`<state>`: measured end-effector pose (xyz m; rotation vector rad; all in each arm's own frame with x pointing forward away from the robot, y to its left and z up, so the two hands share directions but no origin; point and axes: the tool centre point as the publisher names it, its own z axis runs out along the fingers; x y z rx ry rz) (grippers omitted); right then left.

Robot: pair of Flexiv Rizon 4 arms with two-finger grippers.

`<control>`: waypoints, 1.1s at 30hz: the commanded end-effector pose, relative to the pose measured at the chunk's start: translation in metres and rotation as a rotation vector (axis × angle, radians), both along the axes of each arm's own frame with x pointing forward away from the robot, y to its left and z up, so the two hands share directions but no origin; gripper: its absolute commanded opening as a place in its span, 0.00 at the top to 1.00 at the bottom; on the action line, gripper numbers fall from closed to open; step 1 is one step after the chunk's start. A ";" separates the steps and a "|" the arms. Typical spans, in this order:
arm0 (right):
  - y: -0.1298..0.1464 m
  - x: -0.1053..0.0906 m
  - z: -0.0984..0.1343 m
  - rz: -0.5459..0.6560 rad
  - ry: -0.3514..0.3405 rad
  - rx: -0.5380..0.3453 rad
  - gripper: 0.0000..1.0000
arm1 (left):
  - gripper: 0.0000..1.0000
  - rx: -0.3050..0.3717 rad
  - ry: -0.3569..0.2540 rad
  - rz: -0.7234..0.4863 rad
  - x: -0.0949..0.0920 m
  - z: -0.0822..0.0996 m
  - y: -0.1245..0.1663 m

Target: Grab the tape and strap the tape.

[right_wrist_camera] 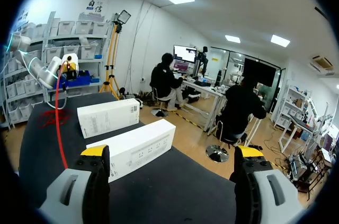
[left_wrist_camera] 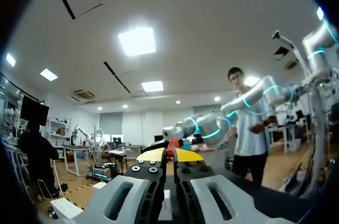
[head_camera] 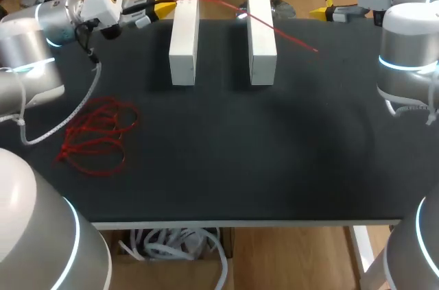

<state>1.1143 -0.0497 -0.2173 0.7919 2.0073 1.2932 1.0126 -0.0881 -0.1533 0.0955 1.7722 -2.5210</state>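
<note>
left end effector (head_camera: 163, 7) is clamped on the red tape (head_camera: 274, 29); in the left wrist view its tips sit nearly together with the red strip pinched between them; from there the tape hangs in the air, in the head view passing across the left white box (head_camera: 184, 40) and right white box (head_camera: 261, 36); the free end lies just past the right box, low over the tabletop (head_camera: 274, 153); a loose red tangle (head_camera: 99, 132) of more tape sits on the tabletop near the left arm; right end effector (head_camera: 321, 11) has fingers wide apart, holding nothing, at the back edge, apart from the free end

my read: step in hand is strapping the span across both boxes; to do it well, bring the right side onto the free end close to the right box and pinch squarely across the strip; left should keep it taut so it lies flat on both tops; pull gently, the boxes look light and could shift or tip
</note>
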 end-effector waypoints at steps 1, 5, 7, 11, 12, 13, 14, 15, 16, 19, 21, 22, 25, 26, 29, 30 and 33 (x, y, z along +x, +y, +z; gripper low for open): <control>0.000 0.000 0.000 0.000 0.000 0.000 0.00 | 1.00 0.000 0.015 0.049 -0.004 0.002 -0.001; 0.000 0.000 0.000 0.000 0.000 0.000 0.00 | 1.00 0.000 0.015 0.049 -0.004 0.002 -0.001; 0.000 0.000 0.000 0.000 0.000 0.000 0.00 | 1.00 0.000 0.015 0.049 -0.004 0.002 -0.001; 0.000 0.000 0.000 0.000 0.000 0.000 0.00 | 1.00 0.000 0.015 0.049 -0.004 0.002 -0.001; 0.000 0.000 0.000 0.000 0.000 0.000 0.00 | 1.00 0.000 0.015 0.049 -0.004 0.002 -0.001; 0.000 0.000 0.000 0.000 0.000 0.000 0.00 | 1.00 0.000 0.015 0.049 -0.004 0.002 -0.001; 0.000 0.000 0.000 0.000 0.000 0.000 0.00 | 1.00 0.000 0.015 0.049 -0.004 0.002 -0.001; -0.001 0.000 0.001 -0.024 0.017 0.045 0.00 | 1.00 0.000 0.015 0.049 -0.004 0.002 -0.001; -0.002 -0.001 0.001 -0.053 0.037 0.095 0.00 | 1.00 0.000 0.015 0.049 -0.004 0.002 -0.001; -0.011 -0.008 0.003 -0.139 0.096 0.244 0.00 | 1.00 0.000 0.015 0.049 -0.004 0.002 -0.001; -0.015 -0.017 0.005 -0.172 0.130 0.313 0.00 | 1.00 0.000 0.015 0.049 -0.004 0.002 -0.001; -0.016 -0.022 0.007 -0.182 0.136 0.339 0.00 | 1.00 0.000 0.015 0.049 -0.004 0.002 -0.001; -0.020 -0.037 0.013 -0.244 0.180 0.447 0.00 | 1.00 0.000 0.015 0.049 -0.004 0.002 -0.001; -0.020 -0.042 0.014 -0.270 0.198 0.492 0.00 | 1.00 0.000 0.015 0.049 -0.004 0.002 -0.001; -0.017 -0.060 0.018 -0.330 0.250 0.610 0.00 | 1.00 0.000 0.015 0.049 -0.004 0.002 -0.001; -0.016 -0.066 0.019 -0.348 0.274 0.654 0.00 | 1.00 0.000 0.015 0.049 -0.004 0.002 -0.001; -0.011 -0.079 0.020 -0.406 0.329 0.767 0.00 | 1.00 0.000 0.015 0.049 -0.004 0.002 -0.001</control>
